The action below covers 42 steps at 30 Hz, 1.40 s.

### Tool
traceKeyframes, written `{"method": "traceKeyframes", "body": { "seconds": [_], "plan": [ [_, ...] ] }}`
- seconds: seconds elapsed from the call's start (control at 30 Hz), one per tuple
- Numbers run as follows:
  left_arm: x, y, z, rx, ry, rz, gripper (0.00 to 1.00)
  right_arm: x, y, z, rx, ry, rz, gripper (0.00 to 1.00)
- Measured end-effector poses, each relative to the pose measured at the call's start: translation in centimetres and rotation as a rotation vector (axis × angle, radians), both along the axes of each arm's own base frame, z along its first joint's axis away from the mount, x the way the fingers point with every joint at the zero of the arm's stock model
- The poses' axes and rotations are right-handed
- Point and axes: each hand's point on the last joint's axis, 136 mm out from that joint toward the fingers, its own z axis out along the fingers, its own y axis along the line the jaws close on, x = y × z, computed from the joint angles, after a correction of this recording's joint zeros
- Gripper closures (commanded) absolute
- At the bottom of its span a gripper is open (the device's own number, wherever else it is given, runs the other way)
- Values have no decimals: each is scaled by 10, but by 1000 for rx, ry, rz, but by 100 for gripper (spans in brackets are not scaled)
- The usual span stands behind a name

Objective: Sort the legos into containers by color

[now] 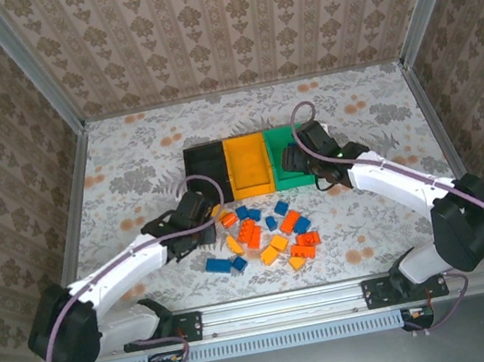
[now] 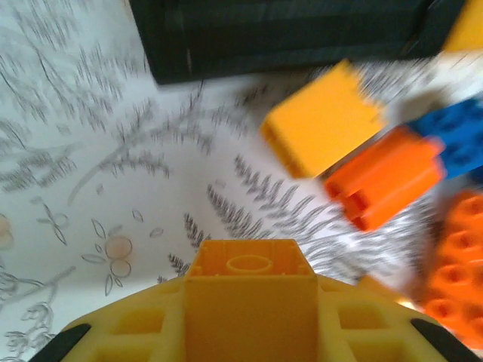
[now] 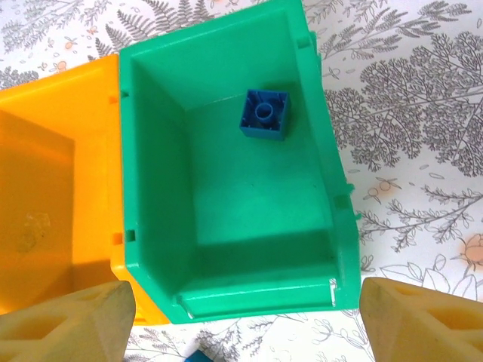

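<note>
legos (image 1: 249,233) loose nr bins (image 1: 249,166) | 1 blue brick (image 3: 264,115) in green bin (image 3: 226,302)

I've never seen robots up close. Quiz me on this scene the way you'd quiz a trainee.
1. True or false: the green bin has a blue brick inside.
2. What is the left gripper holding? A: a yellow brick. B: a blue brick. C: nothing.
3. Fill in: the right gripper hovers over the green bin with its jaws ___.
Key: 1 true; 2 A; 3 open.
</note>
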Motion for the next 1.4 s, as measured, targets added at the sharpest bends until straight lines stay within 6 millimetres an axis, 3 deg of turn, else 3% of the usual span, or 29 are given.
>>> {"method": "traceKeyframes", "body": {
  "seconds": [0.17,0.27,0.33,0.5,0.63,0.73,0.8,1.03,1.17,1.2,1.3,1.4],
  "plan": [
    [46,-18,75,-103,-147,22,82,-11,-5,-11,-6,23,-1,20],
    [82,-19,94,-110,-188,62,82,-16,-8,-13,-6,23,-1,20],
    [103,-17,90,-93,-181,86,82,-19,-10,-14,-7,24,-1,20],
    [147,-14,53,-34,-98,120,82,-27,-14,-17,-9,28,0,20],
    [166,-26,34,-15,-58,104,79,-35,-17,-22,-8,42,6,20],
    [176,-33,28,-15,-47,96,70,-42,-15,-28,-1,62,25,20],
    [181,-36,27,-17,-45,93,58,-47,-13,-32,5,78,44,19],
    [180,-42,33,-45,-42,85,26,-77,1,-49,-17,145,173,19],
    [164,-48,65,-107,-93,59,15,-103,11,-54,-22,180,273,19],
    [156,-50,77,-129,-114,46,3,-109,16,-54,-22,181,302,19],
    [131,-58,112,-200,-183,1,0,-130,34,-52,-25,183,414,22],
    [101,-65,133,-246,-229,-56,0,-149,54,-52,-40,181,530,32]
  ]
}}
